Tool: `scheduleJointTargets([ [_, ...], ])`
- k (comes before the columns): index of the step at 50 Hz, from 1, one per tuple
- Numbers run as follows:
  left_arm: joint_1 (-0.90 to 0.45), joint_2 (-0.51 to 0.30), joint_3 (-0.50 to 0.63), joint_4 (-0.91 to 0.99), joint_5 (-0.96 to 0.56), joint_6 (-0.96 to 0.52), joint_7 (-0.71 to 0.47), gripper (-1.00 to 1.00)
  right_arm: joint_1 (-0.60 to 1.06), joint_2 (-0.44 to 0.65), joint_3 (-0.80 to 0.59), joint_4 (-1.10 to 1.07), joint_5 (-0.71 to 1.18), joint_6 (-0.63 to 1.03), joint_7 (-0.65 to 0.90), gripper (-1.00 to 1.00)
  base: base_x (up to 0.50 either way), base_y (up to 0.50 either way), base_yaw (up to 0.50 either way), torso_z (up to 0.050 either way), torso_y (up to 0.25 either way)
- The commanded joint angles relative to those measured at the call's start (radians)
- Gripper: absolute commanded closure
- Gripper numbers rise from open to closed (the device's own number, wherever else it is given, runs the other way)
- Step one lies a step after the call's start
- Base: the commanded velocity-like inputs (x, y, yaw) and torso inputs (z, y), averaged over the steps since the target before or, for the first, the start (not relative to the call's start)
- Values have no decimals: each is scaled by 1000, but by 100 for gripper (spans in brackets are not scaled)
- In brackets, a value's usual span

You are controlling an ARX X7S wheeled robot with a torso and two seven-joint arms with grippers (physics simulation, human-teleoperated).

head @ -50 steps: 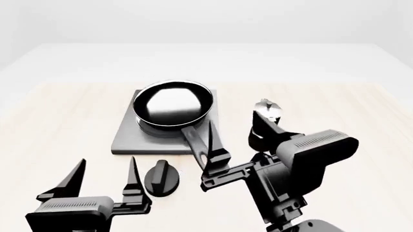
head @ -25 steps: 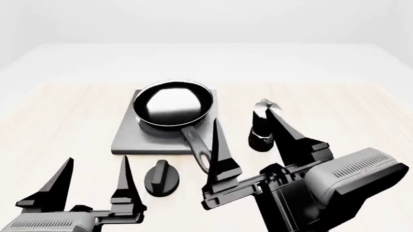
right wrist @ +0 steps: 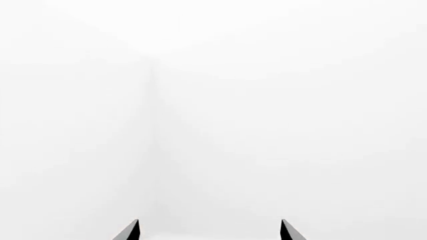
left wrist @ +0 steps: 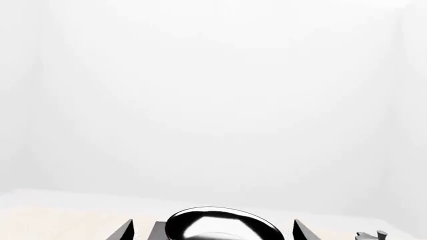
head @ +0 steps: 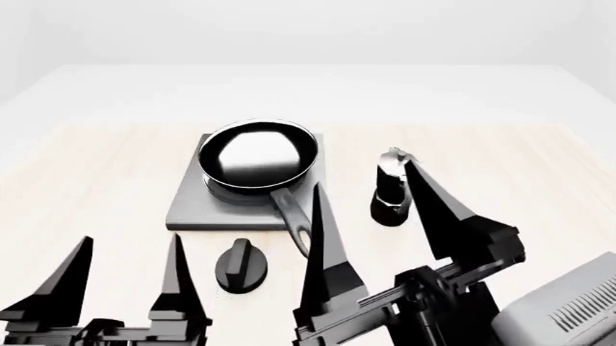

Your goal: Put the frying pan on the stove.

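The glossy black frying pan (head: pixel 257 156) sits on the flat grey stove (head: pixel 192 205), its long handle (head: pixel 291 218) pointing toward me over the stove's near edge. The pan also shows in the left wrist view (left wrist: pixel 223 229), far ahead between the fingertips. My left gripper (head: pixel 130 249) is open and empty, low at the near left, apart from the pan. My right gripper (head: pixel 366 176) is open and empty, raised near the pan handle and not touching it. The right wrist view shows only the two fingertips (right wrist: pixel 133 230) against white.
A small black-and-silver moka pot (head: pixel 392 189) stands right of the stove, partly behind my right finger. A round black knob (head: pixel 241 265) lies on the light wooden table (head: pixel 86 180) in front of the stove.
Both grippers have drawn back toward me and tilted upward, away from the pan handle. The pan, stove, knob and moka pot have not moved.
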Motion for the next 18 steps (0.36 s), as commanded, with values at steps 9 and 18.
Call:
scheduleJointTargets([
  [9, 43, -20, -8, 61, 17, 27, -7, -100, 582, 131, -744, -17, -93, -298, 465, -100, 0, 0, 0, 0, 0],
  [18, 66, -28, -14, 86, 23, 42, -10, -100, 838, 81, -1040, -17, -146, -389, 660, -100, 0, 0, 0, 0, 0],
])
